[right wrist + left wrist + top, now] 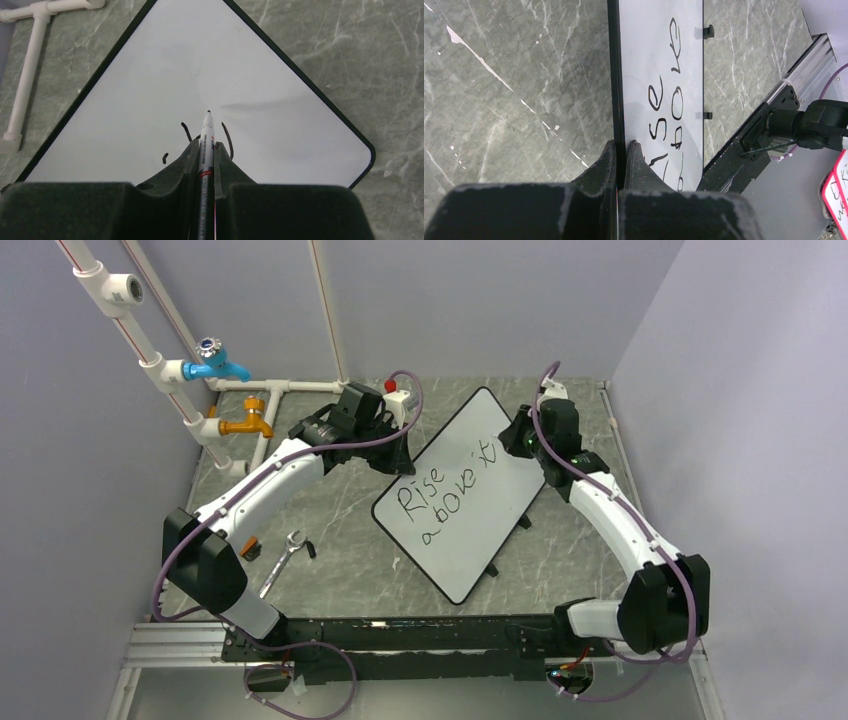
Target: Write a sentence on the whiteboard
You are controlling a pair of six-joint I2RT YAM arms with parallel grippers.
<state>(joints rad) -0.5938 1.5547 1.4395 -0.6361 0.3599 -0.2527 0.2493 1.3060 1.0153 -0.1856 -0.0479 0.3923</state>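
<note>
The whiteboard (pixel 470 440) is held up slantwise over the table, its black rim all round. The sentence (pixel 420 498) on it reads "Rise above it" in black strokes. My left gripper (pixel 402 458) is shut on the board's left rim; in the left wrist view one finger of the left gripper (pixel 620 146) sits on either side of the whiteboard (pixel 659 45) edge. My right gripper (pixel 205 146) is shut on a white marker (pixel 206 134). Its black tip points at the bare whiteboard (pixel 200 60) just past the last strokes. I cannot tell whether the tip touches.
White pipes with a blue tap (pixel 215 365) and an orange tap (pixel 250 425) stand at the back left. A wrench (pixel 283 560) lies near the left arm's base. A red-capped thing (pixel 392 390) sits behind the left gripper. A pipe tee (pixel 30 60) lies beside the board.
</note>
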